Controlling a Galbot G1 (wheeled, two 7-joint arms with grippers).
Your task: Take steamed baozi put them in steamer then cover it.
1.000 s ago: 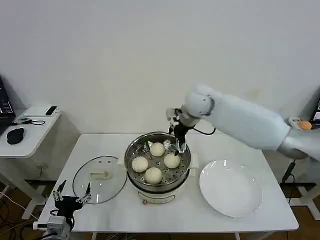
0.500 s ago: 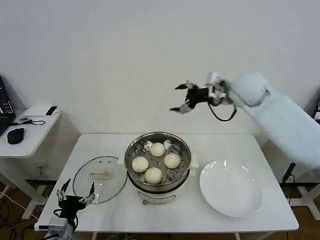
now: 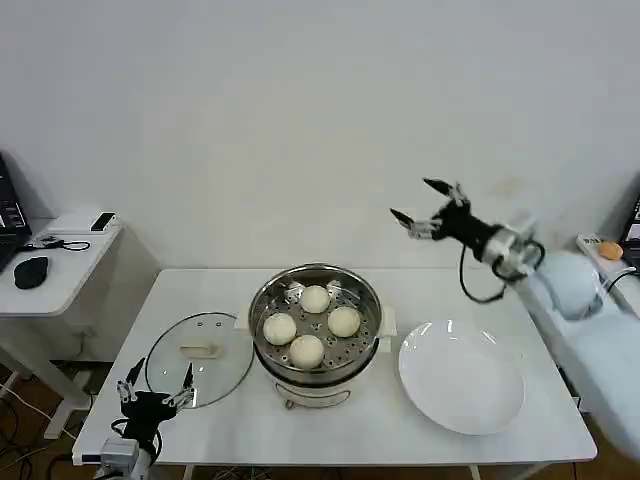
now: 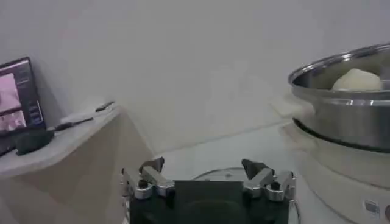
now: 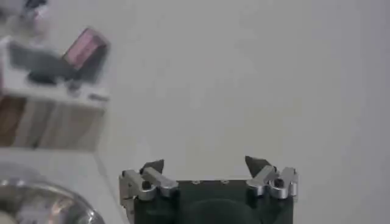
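Since a second ago my right gripper (image 3: 420,205) has left the steamer (image 3: 316,330) and swung up and out to the right; it now hangs in the air in front of the wall, above the gap between steamer and plate (image 3: 462,378), fingers spread wide and holding nothing. My right wrist camera agrees, with the two fingertips (image 5: 152,167) standing well apart against the bare wall.

All four baozi (image 3: 315,299) sit on the perforated tray inside the steamer, which stands in the middle of the white table (image 3: 520,420). Seen from my left wrist, one of them peeks over the steel rim (image 4: 356,80).

I see the lid (image 3: 199,358) lying flat on the table just left of the steamer, handle up, not yet on the pot.

My left gripper (image 3: 155,387) has crept slightly to the right and waits well above the table's near-left edge, by the near rim of the lid, fingers spread and empty. Next to the table on the left is a small side desk (image 3: 45,270).
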